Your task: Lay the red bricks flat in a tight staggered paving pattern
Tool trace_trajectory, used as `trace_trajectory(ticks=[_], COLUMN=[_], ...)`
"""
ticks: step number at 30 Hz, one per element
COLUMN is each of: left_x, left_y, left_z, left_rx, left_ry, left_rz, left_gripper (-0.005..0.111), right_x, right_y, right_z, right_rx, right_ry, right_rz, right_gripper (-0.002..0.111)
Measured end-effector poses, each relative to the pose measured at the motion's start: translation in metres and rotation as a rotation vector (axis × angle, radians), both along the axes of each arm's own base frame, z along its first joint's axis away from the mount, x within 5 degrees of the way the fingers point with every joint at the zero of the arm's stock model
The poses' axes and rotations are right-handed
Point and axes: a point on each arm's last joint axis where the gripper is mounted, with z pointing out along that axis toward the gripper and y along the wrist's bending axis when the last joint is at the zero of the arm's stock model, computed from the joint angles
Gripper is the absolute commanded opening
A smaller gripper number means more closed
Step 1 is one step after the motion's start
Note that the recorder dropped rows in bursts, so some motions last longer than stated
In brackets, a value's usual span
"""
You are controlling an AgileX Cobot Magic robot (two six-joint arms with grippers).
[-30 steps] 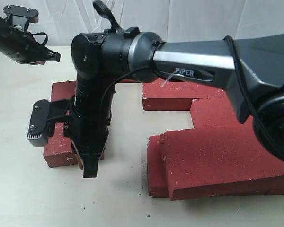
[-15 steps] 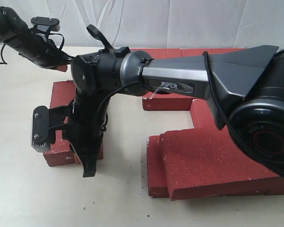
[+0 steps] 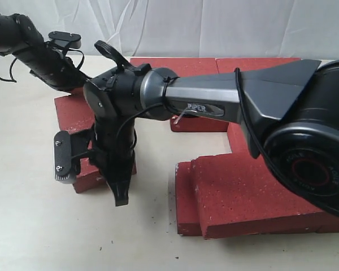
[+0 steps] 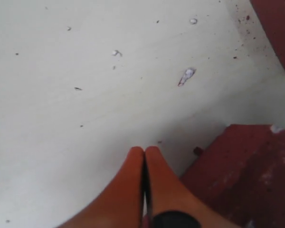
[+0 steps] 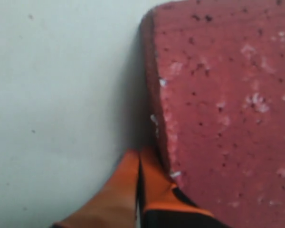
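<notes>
Right pincer (image 5: 138, 159): clenched, tips against left brick (image 5: 218, 95) edge
Left pincer (image 4: 145, 154): clenched, empty
Change: brick nudged right, gap narrowing

the pale surface (image 3: 34, 226) is carrying the red bricks (image 3: 260, 192), all lying in loose groups: two along its far edge, several crowding at the near right, one at the left. dark specks (image 4: 77, 88) and a pale chip (image 4: 186, 76) are lying scattered on it.
</notes>
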Motion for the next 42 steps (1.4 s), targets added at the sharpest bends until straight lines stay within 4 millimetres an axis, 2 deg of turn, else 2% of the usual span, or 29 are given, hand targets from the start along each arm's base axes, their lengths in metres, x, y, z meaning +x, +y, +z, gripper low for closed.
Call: trace_trajectory(ticks=[7, 9, 11, 16, 20, 29, 36, 42], left_x=[-0.009, -0.012, -0.017, -0.037, -0.052, -0.085, -0.103, -0.106], left_y=[0.012, 0.012, 0.014, 0.023, 0.023, 0.029, 0.032, 0.038], left_z=[0.041, 0.048, 0.044, 0.017, 0.006, 0.027, 0.004, -0.011], left_rx=[-0.005, -0.001, 0.021, 0.079, 0.073, 0.073, 0.100, 0.166], left_ry=[0.001, 0.005, 0.030, 0.177, 0.234, 0.154, 0.170, 0.109], left_rz=[0.017, 0.020, 0.024, 0.059, 0.087, 0.129, 0.137, 0.119], left_gripper=[0.000, 0.000, 0.000, 0.000, 0.000, 0.000, 0.000, 0.000], right_x=[0.008, 0.014, 0.025, 0.056, 0.070, 0.075, 0.078, 0.082], right_y=[-0.012, -0.021, -0.033, -0.066, -0.081, -0.083, -0.085, -0.084], right_z=[0.013, 0.019, 0.027, 0.041, 0.043, 0.043, 0.040, 0.024], right_rx=[-0.068, -0.074, -0.078, -0.074, -0.050, -0.001, 0.007, -0.003], right_ry=[-0.065, -0.058, -0.054, -0.081, -0.076, -0.063, -0.061, -0.059], right_rz=[-0.038, -0.066, -0.101, -0.183, -0.216, -0.230, -0.256, -0.373], right_gripper=[-0.001, -0.001, -0.001, -0.001, -0.001, -0.001, -0.001, -0.001])
